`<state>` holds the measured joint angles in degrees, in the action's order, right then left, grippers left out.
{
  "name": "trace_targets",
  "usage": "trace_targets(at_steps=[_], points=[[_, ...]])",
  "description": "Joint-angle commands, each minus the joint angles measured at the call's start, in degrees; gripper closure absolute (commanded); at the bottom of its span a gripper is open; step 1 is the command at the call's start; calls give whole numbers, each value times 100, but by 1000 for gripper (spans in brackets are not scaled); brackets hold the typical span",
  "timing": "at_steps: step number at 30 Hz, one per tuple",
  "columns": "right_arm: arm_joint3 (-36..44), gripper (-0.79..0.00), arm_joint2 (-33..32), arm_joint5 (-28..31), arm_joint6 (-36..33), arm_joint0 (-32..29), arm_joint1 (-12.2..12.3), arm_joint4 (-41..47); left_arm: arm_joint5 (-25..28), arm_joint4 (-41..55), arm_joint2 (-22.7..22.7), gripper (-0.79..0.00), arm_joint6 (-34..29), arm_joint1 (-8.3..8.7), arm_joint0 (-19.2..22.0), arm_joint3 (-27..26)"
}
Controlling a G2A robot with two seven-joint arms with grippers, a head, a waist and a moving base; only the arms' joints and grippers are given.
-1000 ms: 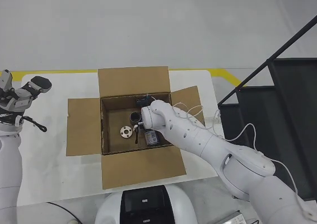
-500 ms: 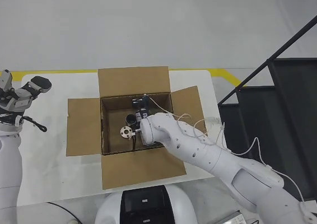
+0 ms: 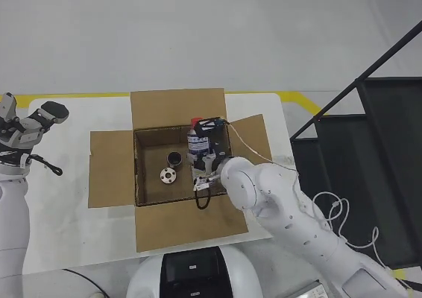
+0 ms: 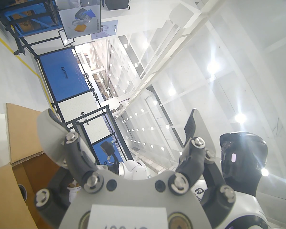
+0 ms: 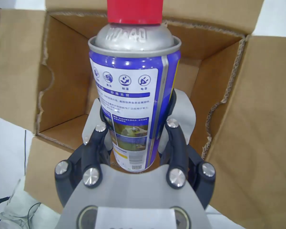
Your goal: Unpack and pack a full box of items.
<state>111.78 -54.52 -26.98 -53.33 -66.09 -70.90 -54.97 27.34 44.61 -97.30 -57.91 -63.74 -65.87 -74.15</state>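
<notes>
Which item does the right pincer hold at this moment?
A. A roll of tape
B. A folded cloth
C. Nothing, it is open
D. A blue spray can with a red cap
D: in the right wrist view the right pincer is closed on the body of a blue, red-capped spray can, held over the open cardboard box.

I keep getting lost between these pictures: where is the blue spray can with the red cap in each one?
Top view: spray can held over the cardboard box, near its right wall.
Left wrist view: cannot make it out.
Right wrist view: centre, clamped in the right gripper.
Shared landmark: the open cardboard box.
</notes>
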Motion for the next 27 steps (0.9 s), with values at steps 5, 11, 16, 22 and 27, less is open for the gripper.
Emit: trace_targets(at_steps=[5,11,16,22,27], points=[[910,0,-1433,1263,873,-1527,244,672,0,0,0,-785,0,0,0,0],[1334,0,-2731,2464,1897,-2961,382,1433,0,0,0,-785,0,0,0,0],[1230,0,-3527,3594,2414,-3726,438,2237,0,0,0,-785,0,0,0,0],[1219,0,-3556,3670,2409,-3744,442,2270,0,0,0,-785,0,0,0,0],[1219,0,-3556,3670,2409,-3744,442,2270,0,0,0,-785,0,0,0,0]])
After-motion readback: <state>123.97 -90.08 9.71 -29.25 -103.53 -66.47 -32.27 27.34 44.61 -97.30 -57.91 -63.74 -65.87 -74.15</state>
